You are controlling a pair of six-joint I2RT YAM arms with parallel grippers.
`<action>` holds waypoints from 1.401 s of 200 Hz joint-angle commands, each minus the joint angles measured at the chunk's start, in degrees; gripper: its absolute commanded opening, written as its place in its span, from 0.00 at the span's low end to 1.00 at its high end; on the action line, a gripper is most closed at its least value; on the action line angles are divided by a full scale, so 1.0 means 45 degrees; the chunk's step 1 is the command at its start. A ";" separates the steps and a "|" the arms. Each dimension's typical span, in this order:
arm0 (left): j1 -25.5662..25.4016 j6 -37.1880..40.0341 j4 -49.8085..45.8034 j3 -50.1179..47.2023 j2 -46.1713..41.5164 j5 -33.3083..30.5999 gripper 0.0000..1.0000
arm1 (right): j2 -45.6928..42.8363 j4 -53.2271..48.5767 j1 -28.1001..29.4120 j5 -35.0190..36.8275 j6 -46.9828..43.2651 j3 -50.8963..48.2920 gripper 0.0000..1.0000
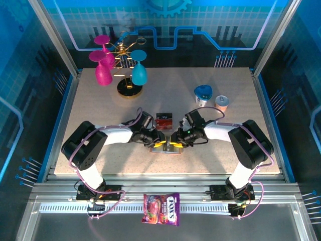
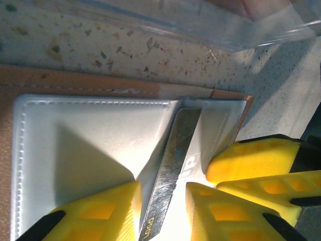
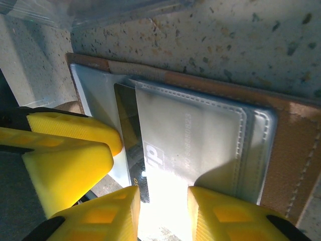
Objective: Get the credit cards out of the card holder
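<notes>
The card holder (image 3: 291, 145) lies open on the table (image 1: 100, 115), near the front. The left tool (image 2: 163, 193) straddles a card (image 2: 173, 150) poking from its pocket; the right tool (image 3: 163, 196) straddles the pocket. Whether either grips cannot be told.

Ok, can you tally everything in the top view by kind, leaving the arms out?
Pink goblets: 2
Teal goblet: 1
Lidded cups: 2
Gold stand: 1
Card holder: 1
Clear box with cards: 1
Candy packet: 1
Total: 9
</notes>
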 commanded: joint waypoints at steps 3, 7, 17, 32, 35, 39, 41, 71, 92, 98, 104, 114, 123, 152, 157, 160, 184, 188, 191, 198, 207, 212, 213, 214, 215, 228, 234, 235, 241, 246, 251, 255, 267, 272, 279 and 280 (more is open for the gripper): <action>0.0073 -0.0212 0.0300 -0.0163 0.0285 0.0460 0.30 | 0.0239 -0.0234 0.0105 0.0141 -0.0118 0.0007 0.33; 0.0079 -0.0222 0.0328 -0.0165 0.0325 0.0462 0.30 | 0.0246 -0.0226 0.0108 0.0141 -0.0118 0.0007 0.33; 0.0091 -0.0226 0.0414 -0.0168 0.0396 0.0527 0.29 | 0.0235 -0.0246 0.0110 0.0151 -0.0138 0.0008 0.33; 0.0108 -0.0327 0.0653 -0.0214 0.0465 0.0645 0.27 | 0.0205 -0.0251 0.0105 0.0141 -0.0131 -0.0009 0.33; 0.0108 -0.0348 0.0712 -0.0237 0.0464 0.0666 0.26 | 0.0197 -0.0258 0.0105 0.0153 -0.0131 0.0003 0.33; 0.0092 -0.0385 0.0785 -0.0274 0.0464 0.0690 0.26 | 0.0196 -0.0264 0.0104 0.0161 -0.0123 -0.0003 0.33; 0.0101 -0.0394 0.0818 -0.0272 0.0458 0.0695 0.26 | 0.0191 -0.0265 0.0105 0.0161 -0.0120 -0.0024 0.33; 0.0108 -0.0558 0.1195 -0.0422 0.0528 0.0869 0.24 | 0.0118 -0.0284 0.0105 0.0182 -0.0105 -0.0041 0.33; 0.0112 -0.0662 0.1437 -0.0538 0.0461 0.0946 0.23 | 0.0078 -0.0285 0.0095 0.0186 -0.0119 -0.0065 0.33; 0.0123 -0.0690 0.1500 -0.0553 0.0417 0.0973 0.23 | 0.0071 -0.0284 0.0105 0.0209 -0.0117 -0.0071 0.33; 0.0105 -0.0724 0.1546 -0.0576 0.0369 0.0983 0.22 | 0.0077 -0.0284 0.0104 0.0203 -0.0112 -0.0073 0.33; 0.0128 -0.0728 0.1571 -0.0581 0.0285 0.1003 0.21 | 0.0073 -0.0286 0.0104 0.0200 -0.0104 -0.0080 0.33; 0.0110 -0.0753 0.1552 -0.0582 0.0212 0.0991 0.21 | 0.0078 -0.0284 0.0105 0.0200 -0.0108 -0.0095 0.33; 0.0119 -0.0763 0.1589 -0.0633 0.0046 0.0972 0.17 | 0.0071 -0.0265 0.0103 0.0201 -0.0109 -0.0101 0.33; 0.0124 -0.0769 0.1633 -0.0650 0.0036 0.0993 0.16 | 0.0077 -0.0265 0.0105 0.0212 -0.0119 -0.0103 0.33; 0.0112 -0.0774 0.1674 -0.0645 0.0044 0.1002 0.16 | 0.0076 -0.0279 0.0105 0.0201 -0.0119 -0.0097 0.33; 0.0111 -0.0824 0.1926 -0.0662 0.0228 0.1127 0.15 | 0.0072 -0.0284 0.0086 0.0179 -0.0132 -0.0081 0.33; 0.0118 -0.0850 0.1969 -0.0679 0.0284 0.1127 0.16 | 0.0066 -0.0284 0.0086 0.0180 -0.0132 -0.0074 0.33; 0.0104 -0.0853 0.1990 -0.0673 0.0344 0.1149 0.16 | 0.0069 -0.0284 0.0086 0.0180 -0.0133 -0.0081 0.33; 0.0094 -0.0865 0.2019 -0.0666 0.0437 0.1202 0.17 | 0.0059 -0.0279 0.0086 0.0183 -0.0121 -0.0071 0.33; 0.0122 -0.0940 0.2058 -0.0680 0.0511 0.1202 0.19 | 0.0092 -0.0284 0.0076 0.0185 -0.0138 -0.0074 0.33; 0.0098 -0.0972 0.2093 -0.0682 0.0523 0.1207 0.20 | 0.0081 -0.0284 0.0090 0.0180 -0.0134 -0.0076 0.33; 0.0104 -0.0981 0.2096 -0.0691 0.0529 0.1216 0.19 | 0.0089 -0.0284 0.0088 0.0180 -0.0127 -0.0073 0.33; 0.0098 -0.0976 0.2107 -0.0706 0.0531 0.1210 0.20 | 0.0094 -0.0284 0.0087 0.0180 -0.0133 -0.0082 0.33; 0.0104 -0.0973 0.2103 -0.0703 0.0533 0.1207 0.20 | 0.0086 -0.0284 0.0076 0.0180 -0.0136 -0.0086 0.33; 0.0119 -0.0998 0.2095 -0.0742 0.0478 0.1157 0.19 | 0.0081 -0.0284 0.0069 0.0180 -0.0151 -0.0071 0.33; 0.0112 -0.0959 0.2070 -0.0755 0.0473 0.1135 0.19 | 0.0096 -0.0284 0.0055 0.0181 -0.0155 -0.0071 0.33; 0.0111 -0.0955 0.2065 -0.0757 0.0455 0.1141 0.19 | 0.0097 -0.0284 0.0061 0.0181 -0.0147 -0.0071 0.33; 0.0111 -0.0936 0.2006 -0.0755 0.0426 0.1093 0.18 | 0.0098 -0.0284 0.0056 0.0181 -0.0139 -0.0071 0.33; 0.0116 -0.0922 0.1982 -0.0754 0.0407 0.1099 0.16 | 0.0079 -0.0284 0.0065 0.0191 -0.0144 -0.0074 0.33; 0.0112 -0.0900 0.1986 -0.0757 0.0410 0.1104 0.15 | 0.0095 -0.0284 0.0064 0.0181 -0.0126 -0.0071 0.33; 0.0117 -0.0883 0.1965 -0.0754 0.0398 0.1080 0.14 | 0.0090 -0.0284 0.0064 0.0180 -0.0137 -0.0090 0.33; 0.0116 -0.0855 0.1874 -0.0749 0.0376 0.1042 0.11 | 0.0078 -0.0265 0.0063 0.0180 -0.0132 -0.0098 0.33; 0.0123 -0.0823 0.1836 -0.0747 0.0343 0.1016 0.10 | 0.0073 -0.0265 0.0066 0.0199 -0.0138 -0.0117 0.33; 0.0114 -0.0783 0.1779 -0.0748 0.0294 0.0975 0.10 | 0.0061 -0.0282 0.0058 0.0200 -0.0124 -0.0129 0.33; 0.0112 -0.0779 0.1773 -0.0744 0.0287 0.0982 0.10 | 0.0060 -0.0283 0.0062 0.0200 -0.0122 -0.0129 0.33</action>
